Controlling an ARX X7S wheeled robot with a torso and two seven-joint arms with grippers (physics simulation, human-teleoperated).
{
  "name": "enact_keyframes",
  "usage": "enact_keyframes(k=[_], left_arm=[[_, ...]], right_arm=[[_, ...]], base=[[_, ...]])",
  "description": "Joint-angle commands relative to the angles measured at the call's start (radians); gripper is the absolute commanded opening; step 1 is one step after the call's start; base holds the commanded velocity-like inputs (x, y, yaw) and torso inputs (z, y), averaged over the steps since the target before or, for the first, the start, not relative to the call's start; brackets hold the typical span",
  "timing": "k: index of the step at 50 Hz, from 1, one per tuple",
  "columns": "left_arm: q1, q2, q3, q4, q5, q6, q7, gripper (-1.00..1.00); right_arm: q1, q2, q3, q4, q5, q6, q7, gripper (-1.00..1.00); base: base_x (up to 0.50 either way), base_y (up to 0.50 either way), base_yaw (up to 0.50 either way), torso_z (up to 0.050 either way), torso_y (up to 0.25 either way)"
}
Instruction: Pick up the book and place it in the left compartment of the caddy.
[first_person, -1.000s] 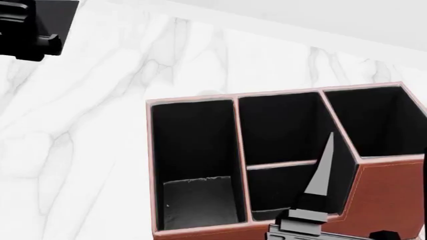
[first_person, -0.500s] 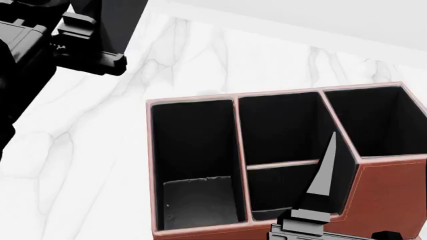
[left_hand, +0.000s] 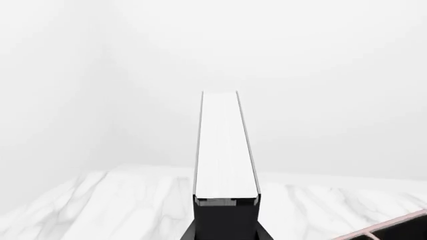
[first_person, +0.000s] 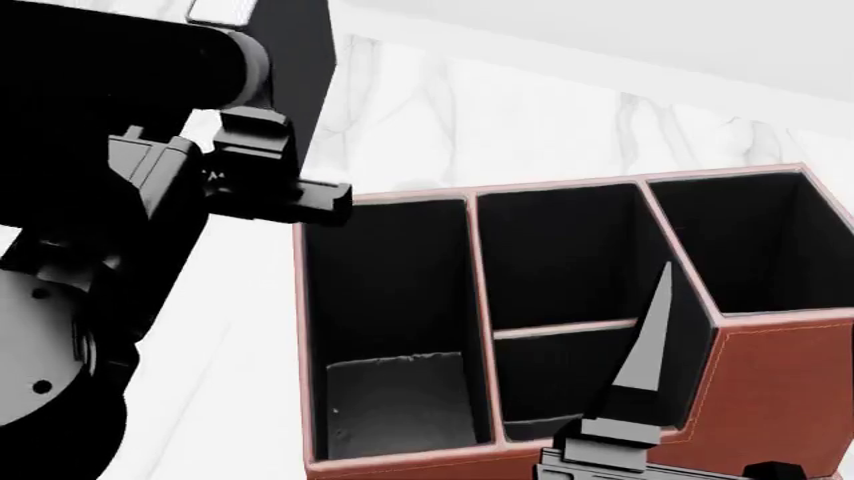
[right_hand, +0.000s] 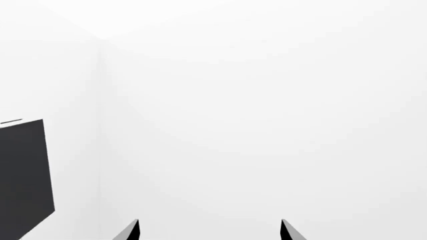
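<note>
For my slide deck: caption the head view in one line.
Left arm carries the book above the marble table, close to the caddy and its empty left compartment.

The left arm has moved much closer to the caddy: a second ago only a small part of it showed far from the caddy, and now it fills the area just beside the caddy's left wall. The book it carries, clamped between the jaws, has come with it toward the caddy's back left corner.
</note>
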Motion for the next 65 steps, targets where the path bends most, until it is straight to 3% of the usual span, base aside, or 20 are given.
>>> enact_keyframes(k=[1, 15, 32, 65], left_arm=[[0.051, 0.085, -0.008, 0.040, 0.011, 0.027, -0.090, -1.00], [0.137, 0.127, 0.066, 0.076, 0.105, 0.126, -0.138, -1.00], [0.272, 0.145, 0.249, 0.013, 0.272, 0.257, -0.122, -1.00], [0.376, 0.166, 0.413, -0.142, 0.414, 0.465, -0.143, -1.00]], right_arm=[[0.003, -0.014, 0.016, 0.000, -0.017, 0.003, -0.016, 1.00], [0.003, -0.008, 0.019, -0.011, -0.010, 0.005, -0.007, 1.00], [0.001, 0.000, 0.027, -0.018, 0.002, 0.005, 0.002, 1.00], [0.001, 0.007, 0.017, -0.009, 0.003, -0.008, 0.006, 1.00]], base=[[0.00, 0.00, 0.00, 0.000, 0.000], [0.00, 0.00, 0.00, 0.001, 0.002], [0.00, 0.00, 0.00, 0.000, 0.001], [0.00, 0.00, 0.00, 0.000, 0.002]])
